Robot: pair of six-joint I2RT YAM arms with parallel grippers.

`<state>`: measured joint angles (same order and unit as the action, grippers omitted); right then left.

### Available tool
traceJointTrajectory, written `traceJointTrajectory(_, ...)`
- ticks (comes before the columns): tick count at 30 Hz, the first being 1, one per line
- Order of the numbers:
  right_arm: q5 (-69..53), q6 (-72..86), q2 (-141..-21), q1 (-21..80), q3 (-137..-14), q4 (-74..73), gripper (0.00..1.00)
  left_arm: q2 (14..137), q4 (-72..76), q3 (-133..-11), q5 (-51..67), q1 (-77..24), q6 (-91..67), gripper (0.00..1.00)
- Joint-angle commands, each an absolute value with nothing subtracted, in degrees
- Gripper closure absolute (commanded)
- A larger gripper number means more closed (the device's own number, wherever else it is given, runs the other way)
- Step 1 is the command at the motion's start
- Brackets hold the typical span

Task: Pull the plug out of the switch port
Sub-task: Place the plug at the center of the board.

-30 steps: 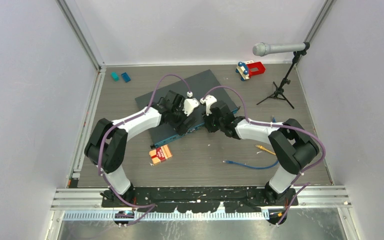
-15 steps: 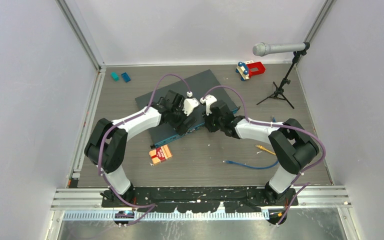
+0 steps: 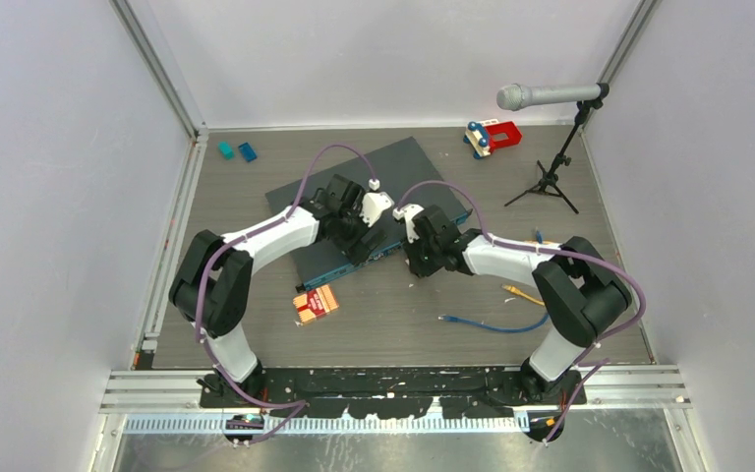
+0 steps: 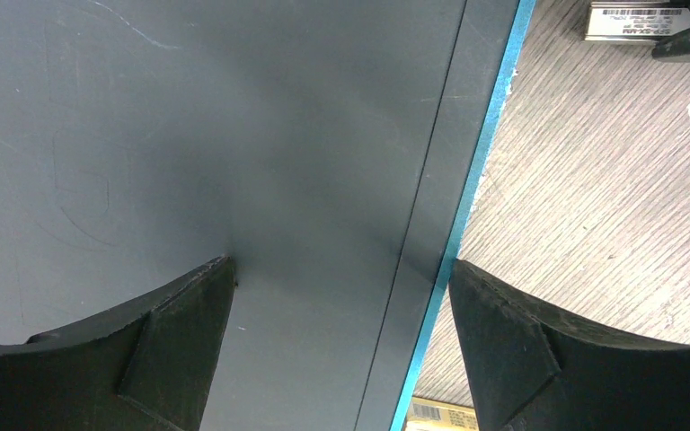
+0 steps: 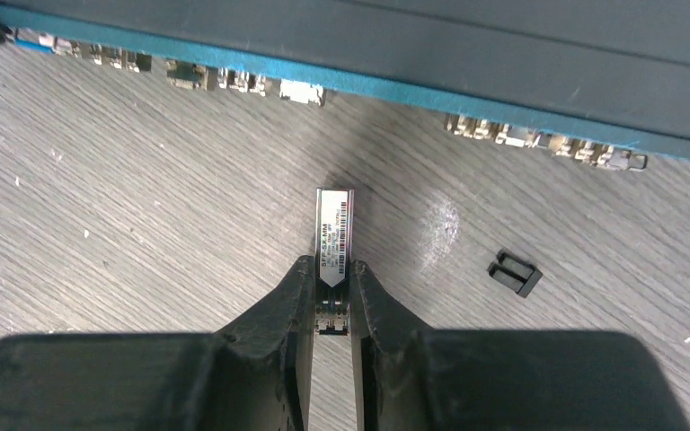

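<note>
The switch [image 3: 393, 162] lies at an angle in the middle of the table, slate-grey on top [image 4: 234, 135] with a teal front edge [image 5: 395, 88] and a row of sockets. My right gripper [image 5: 331, 269] is shut on the plug [image 5: 333, 229], a small silver module with a printed label. The plug is out of the socket row and hangs over bare table a short way in front of it. My left gripper [image 4: 341, 278] is open and low over the switch's front edge. One finger sits over the top, the other past the edge. In the top view both grippers [image 3: 362, 236] [image 3: 415, 264] are at the switch's front.
A small black cap [image 5: 514, 273] lies on the table right of the plug. A red-and-yellow box [image 3: 316, 303] lies near the switch's front corner. A blue cable [image 3: 492, 324] and a yellow-tipped one [image 3: 522, 293] lie at right. At the back stand a microphone stand [image 3: 551, 177], a red toy [image 3: 493, 136] and teal blocks [image 3: 237, 151].
My right gripper has drawn back from the switch's front edge toward the near side, taking the plug with it. The left arm has stayed where it was.
</note>
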<state>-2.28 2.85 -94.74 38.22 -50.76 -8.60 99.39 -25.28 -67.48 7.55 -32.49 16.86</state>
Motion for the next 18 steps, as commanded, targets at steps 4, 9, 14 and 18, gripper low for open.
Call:
traceJointTrajectory(4, -9.2, -4.4, -89.2, 36.3, -52.0, -14.5, 0.99, 98.8, -20.5, -70.7, 2.8, -30.3, 17.8, 0.11)
traceJointTrajectory(9, -18.1, -13.6, -85.4, 31.8, -52.6, -23.5, 0.99, 98.0, -20.9, -70.5, 3.5, -29.3, 17.5, 0.11)
traceJointTrajectory(14, -20.0, -24.7, -83.4, 28.8, -51.0, -31.5, 0.95, 97.0, -20.9, -70.7, 5.2, -27.0, 16.5, 0.10)
traceJointTrajectory(18, -20.1, -30.0, -83.8, 26.4, -50.2, -33.5, 0.85, 96.7, -21.0, -70.6, 5.9, -25.3, 16.4, 0.10)
